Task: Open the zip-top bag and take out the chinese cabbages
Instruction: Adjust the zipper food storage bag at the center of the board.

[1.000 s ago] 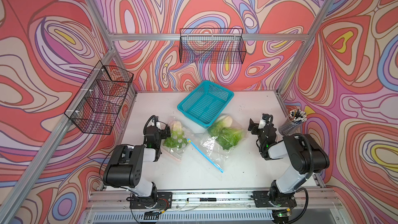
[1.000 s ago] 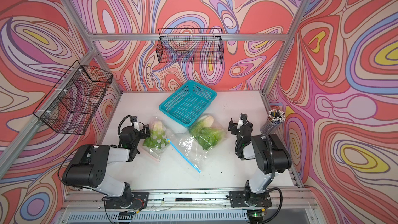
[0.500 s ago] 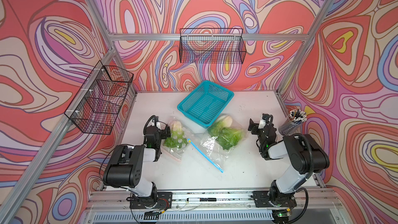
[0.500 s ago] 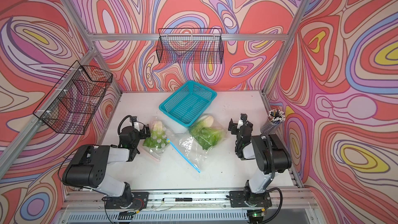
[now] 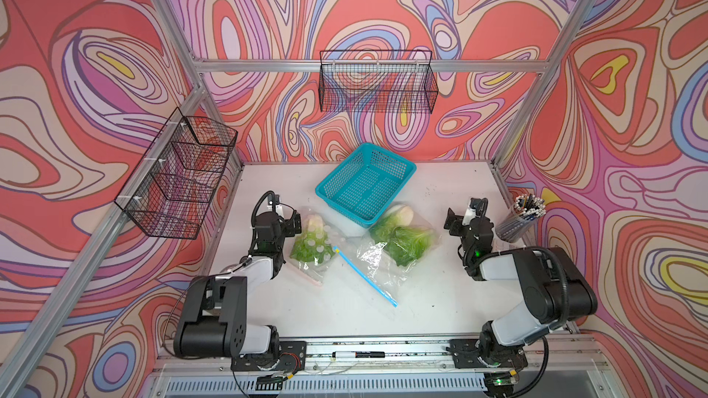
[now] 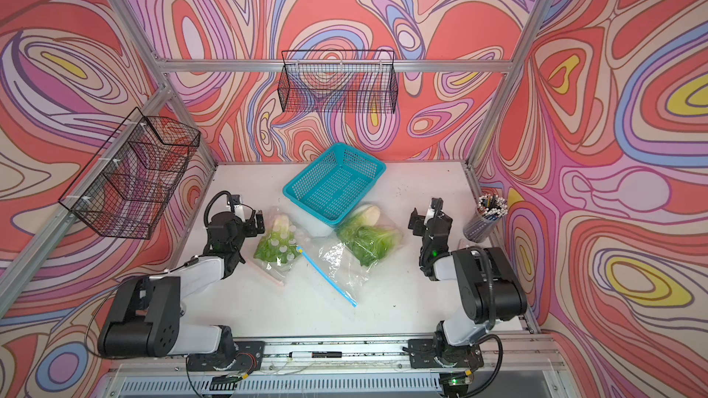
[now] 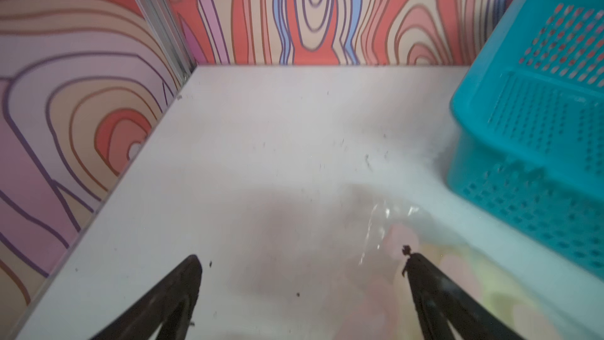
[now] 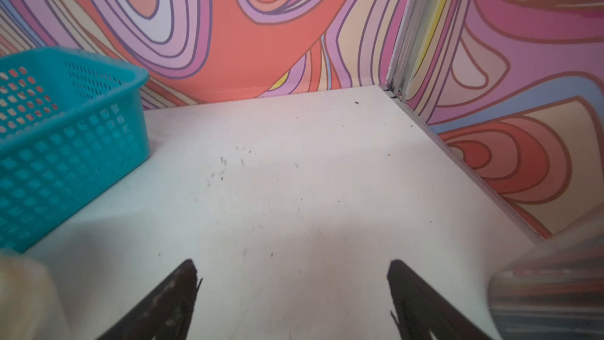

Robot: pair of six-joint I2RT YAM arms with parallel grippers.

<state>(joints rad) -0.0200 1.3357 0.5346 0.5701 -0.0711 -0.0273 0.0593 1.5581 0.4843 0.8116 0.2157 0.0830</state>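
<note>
Two chinese cabbages (image 5: 402,239) sit in the zip-top bag (image 5: 377,266) on the counter (image 5: 433,300), third cabbage (image 5: 311,248) bagged just left. Left end effector (image 5: 291,218) and right end effector (image 5: 461,214) both gape wide, empty. Film looks floppy and slippery, so I'd pinch beside the blue zipper strip (image 5: 364,276).

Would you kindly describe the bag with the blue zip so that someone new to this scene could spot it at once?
Start at the teal basket at the back of the white table. The zip-top bag lies in front of it, on the robot's right. Unlike the dotted bag beside it, it has a blue zip strip.
</note>
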